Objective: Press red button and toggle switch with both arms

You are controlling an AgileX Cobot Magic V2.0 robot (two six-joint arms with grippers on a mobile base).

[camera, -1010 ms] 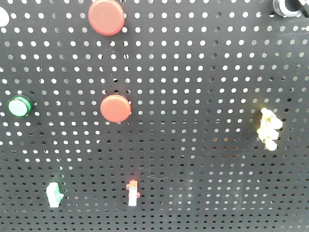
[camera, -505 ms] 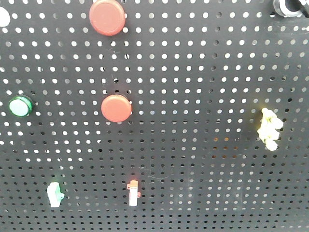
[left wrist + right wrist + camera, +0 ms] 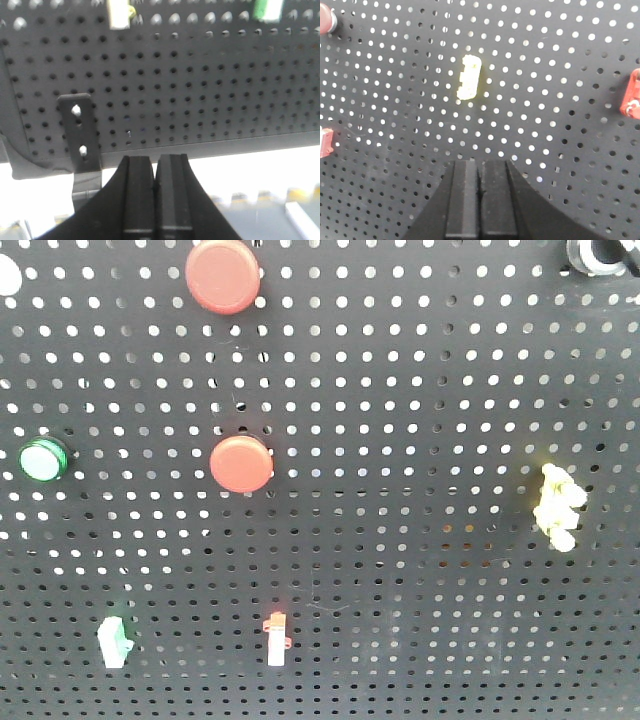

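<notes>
The red button (image 3: 222, 276) is the larger matte dome at the top of the black pegboard (image 3: 420, 390); neither gripper shows in the front view. A pale yellow toggle switch (image 3: 555, 506) sits at the right of the board. The right wrist view shows the same toggle switch (image 3: 469, 77) straight above my right gripper (image 3: 479, 167), which is shut, empty and apart from it. My left gripper (image 3: 156, 162) is shut and empty, below the pegboard's bottom edge (image 3: 210, 150).
A smaller red button (image 3: 240, 463) and a green button (image 3: 43, 459) sit mid-board. Two small rocker switches, one white with green (image 3: 113, 642) and one white with red (image 3: 274, 638), are low down. A black bracket (image 3: 80, 130) hangs left of the left gripper.
The board's parts have drifted a pixel or two to the right in the front view; nothing else differs.
</notes>
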